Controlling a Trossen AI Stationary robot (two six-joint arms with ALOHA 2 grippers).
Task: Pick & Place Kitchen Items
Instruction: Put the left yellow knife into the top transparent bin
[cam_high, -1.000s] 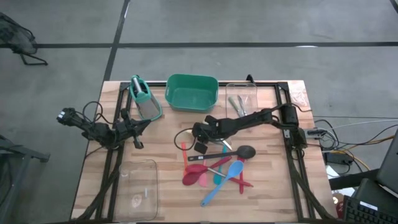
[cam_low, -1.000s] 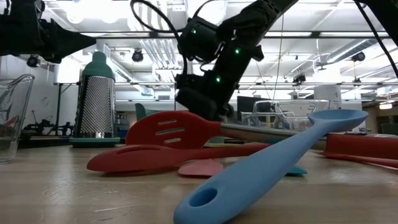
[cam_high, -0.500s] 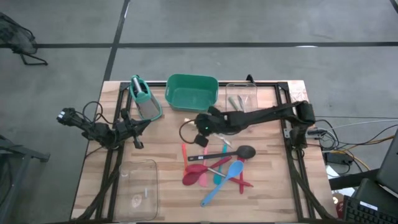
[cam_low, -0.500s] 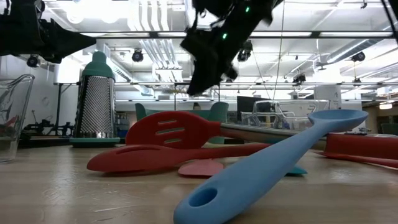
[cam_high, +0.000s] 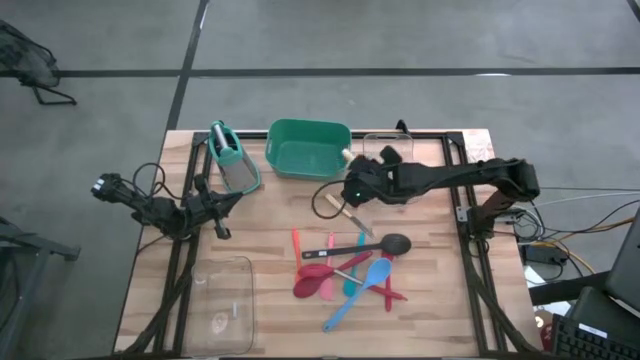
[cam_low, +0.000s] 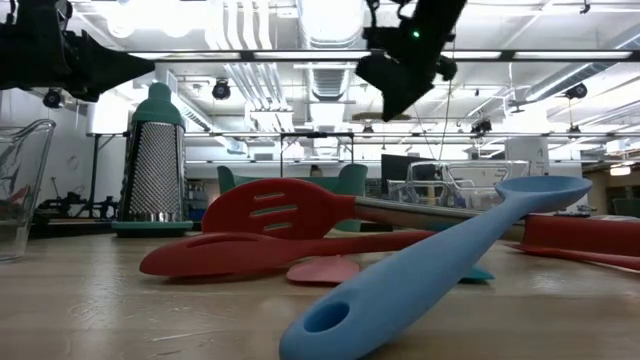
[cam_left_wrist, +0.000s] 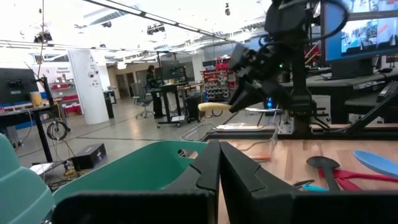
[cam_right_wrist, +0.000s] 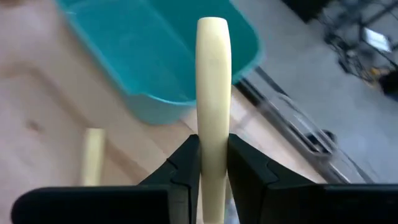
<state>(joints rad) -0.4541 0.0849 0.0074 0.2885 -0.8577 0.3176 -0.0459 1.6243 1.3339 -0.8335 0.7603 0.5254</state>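
Right end effector (cam_high: 350, 186) clamped on a yellow-handled tool (cam_right_wrist: 213, 93), carried clear of the tabletop (cam_high: 260, 235) beside the green tub (cam_high: 308, 150), presumably for deposit; remaining utensils (cam_high: 350, 275) lie heaped mid-tabletop; left end effector (cam_high: 222, 205) clenched, empty, waiting near the grater (cam_high: 232, 158)

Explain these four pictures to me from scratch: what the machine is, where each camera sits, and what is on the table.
It is a robot with two dark arms at a wooden table. One camera looks straight down, one sits at table height, and one rides on each wrist. The right gripper is in the air beside the green tub, shut on a yellow-handled tool. The left gripper waits shut near the grater. A pile of spatulas and spoons lies mid-table, with a black ladle.
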